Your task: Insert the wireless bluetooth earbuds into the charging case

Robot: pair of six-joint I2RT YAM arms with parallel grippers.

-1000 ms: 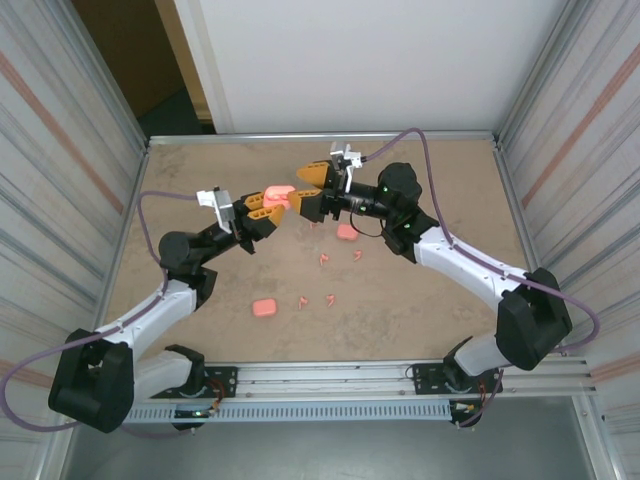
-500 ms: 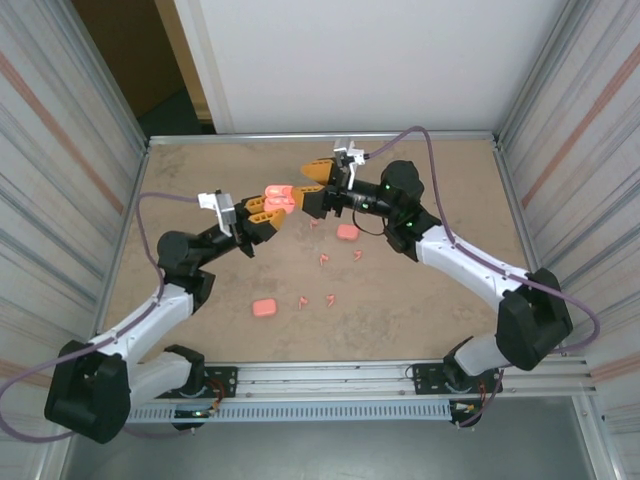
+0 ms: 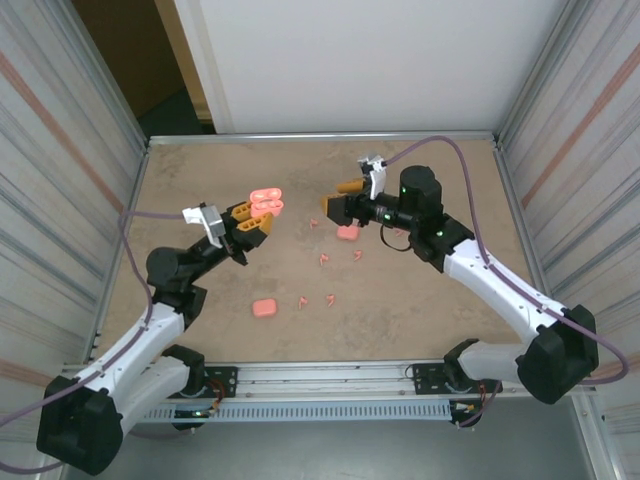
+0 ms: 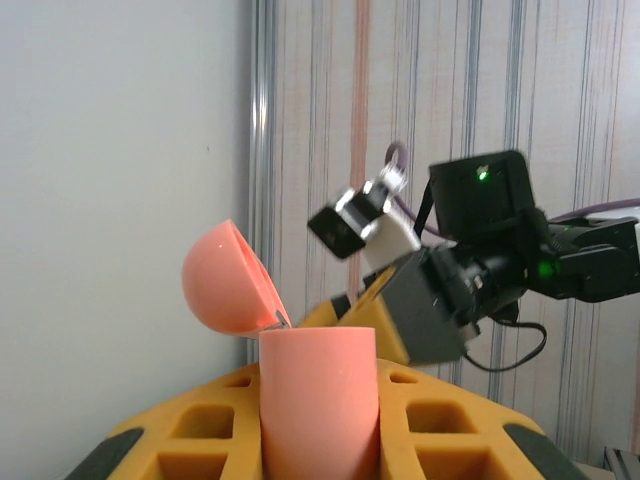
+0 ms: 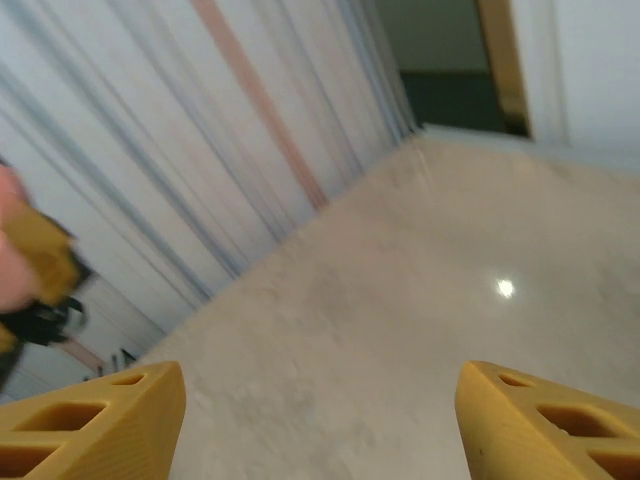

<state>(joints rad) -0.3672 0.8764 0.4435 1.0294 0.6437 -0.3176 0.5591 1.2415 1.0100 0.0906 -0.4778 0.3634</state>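
Note:
My left gripper (image 3: 256, 217) is shut on a pink charging case (image 3: 266, 203) and holds it above the table's left-centre. In the left wrist view the case body (image 4: 318, 400) stands upright between the yellow fingers (image 4: 440, 420), with its round lid (image 4: 225, 280) hinged open to the upper left. My right gripper (image 3: 338, 202) hangs open to the right of the case, apart from it and with nothing in it. Its two yellow fingertips (image 5: 100, 420) stand wide over bare table. Several tiny pink earbuds (image 3: 322, 260) lie scattered on the table in front of both grippers.
Two shut pink rounded boxes lie on the table, one (image 3: 264, 308) at front left and one (image 3: 347, 232) below the right gripper. Corrugated walls (image 3: 70, 180) enclose both sides, and a white panel (image 3: 350, 60) stands at the back.
The right gripper has drawn back to the right, away from the case, and its jaws have narrowed slightly. The left gripper has shifted a little left with the case, whose lid now stands open.

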